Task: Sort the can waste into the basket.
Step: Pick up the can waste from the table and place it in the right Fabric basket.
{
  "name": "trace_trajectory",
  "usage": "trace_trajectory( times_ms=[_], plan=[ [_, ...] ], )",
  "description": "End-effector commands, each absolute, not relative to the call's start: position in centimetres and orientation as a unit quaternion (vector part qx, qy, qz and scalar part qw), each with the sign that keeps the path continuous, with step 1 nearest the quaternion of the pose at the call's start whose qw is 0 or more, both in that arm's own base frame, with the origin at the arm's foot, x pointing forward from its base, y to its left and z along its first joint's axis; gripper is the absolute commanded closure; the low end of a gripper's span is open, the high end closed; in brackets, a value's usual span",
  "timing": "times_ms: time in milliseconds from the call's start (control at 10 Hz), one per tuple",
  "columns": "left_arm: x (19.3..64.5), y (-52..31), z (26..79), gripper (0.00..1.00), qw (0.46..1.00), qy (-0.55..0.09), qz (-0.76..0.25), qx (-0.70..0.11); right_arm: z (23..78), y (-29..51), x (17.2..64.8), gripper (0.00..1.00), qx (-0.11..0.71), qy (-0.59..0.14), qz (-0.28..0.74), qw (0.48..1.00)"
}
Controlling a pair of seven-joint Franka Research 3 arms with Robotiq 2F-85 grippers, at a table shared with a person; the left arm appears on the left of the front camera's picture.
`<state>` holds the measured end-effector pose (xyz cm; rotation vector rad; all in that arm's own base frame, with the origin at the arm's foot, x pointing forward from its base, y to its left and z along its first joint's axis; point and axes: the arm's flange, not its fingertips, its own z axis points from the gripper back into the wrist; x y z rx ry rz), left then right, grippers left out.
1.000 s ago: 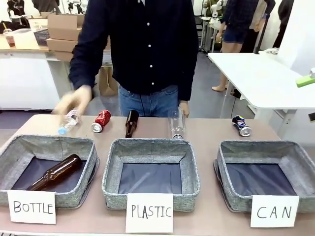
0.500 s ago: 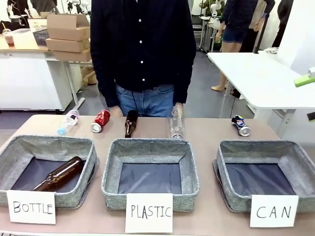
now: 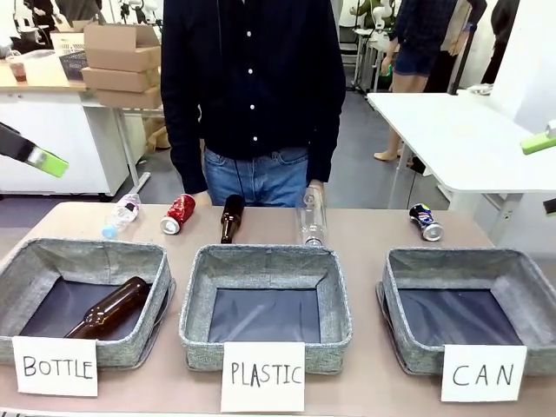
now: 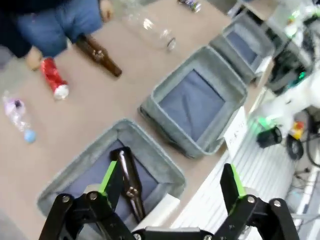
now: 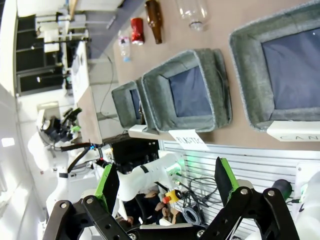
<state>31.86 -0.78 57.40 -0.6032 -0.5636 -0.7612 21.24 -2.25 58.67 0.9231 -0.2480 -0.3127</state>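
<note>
The red can [image 3: 178, 214] lies on its side left of the table's middle, and the dark blue can [image 3: 426, 222] lies at the far right, just behind the grey basket [image 3: 460, 258] carded "CAN". Nothing lies on that basket's dark floor. My left gripper [image 4: 169, 169] hangs open and high above the near left bins; its green pad [image 3: 36, 157] pokes in at the left edge. From there the red can [image 4: 54, 79] and the basket [image 4: 227, 50] are far off. My right gripper [image 5: 165, 170] is open too, off the table's right side, its pad [image 3: 539, 143] at the right edge.
A brown bottle [image 3: 109, 308] lies in the "BOTTLE" bin [image 3: 87, 252]; the "PLASTIC" bin [image 3: 265, 254] sits in the middle. Along the far side lie a small plastic bottle [image 3: 120, 215], a brown bottle [image 3: 231, 217] and a clear bottle [image 3: 311, 219]. A person [image 3: 252, 87] stands behind.
The person's hand has left the small plastic bottle and they have stood upright. My left gripper's pad has come into the front view at the left edge.
</note>
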Motion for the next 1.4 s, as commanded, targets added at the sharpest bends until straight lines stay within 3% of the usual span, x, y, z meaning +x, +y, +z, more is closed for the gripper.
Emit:
trace_trajectory(
  times_ms=[0, 300, 500, 700, 1100, 1300],
  plan=[
    [30.9, -0.6, 58.7, 0.00, 0.830, -0.292, -0.392, -0.268, 58.8, -2.2, 21.3, 0.00, 0.452, -0.122, -0.141, 0.872],
    [31.7, -0.8, 57.9, 0.00, 0.842, -0.273, -0.369, -0.283, 58.8, -2.2, 21.3, 0.00, 0.452, -0.122, -0.141, 0.872],
    [41.5, -4.6, 57.4, 0.00, 0.885, -0.299, -0.296, -0.197, 58.8, -2.2, 21.3, 0.00, 0.452, -0.122, -0.141, 0.872],
    [49.8, -7.5, 55.3, 0.00, 0.912, -0.262, -0.282, -0.138, 58.8, -2.2, 21.3, 0.00, 0.452, -0.122, -0.141, 0.872],
    [58.5, -8.8, 46.3, 0.00, 0.942, -0.192, -0.261, -0.086, 58.8, -2.2, 21.3, 0.00, 0.452, -0.122, -0.141, 0.872],
    [60.2, -9.7, 42.0, 0.00, 0.941, -0.186, -0.269, -0.089, 58.8, -2.2, 21.3, 0.00, 0.452, -0.122, -0.141, 0.872]
  ],
)
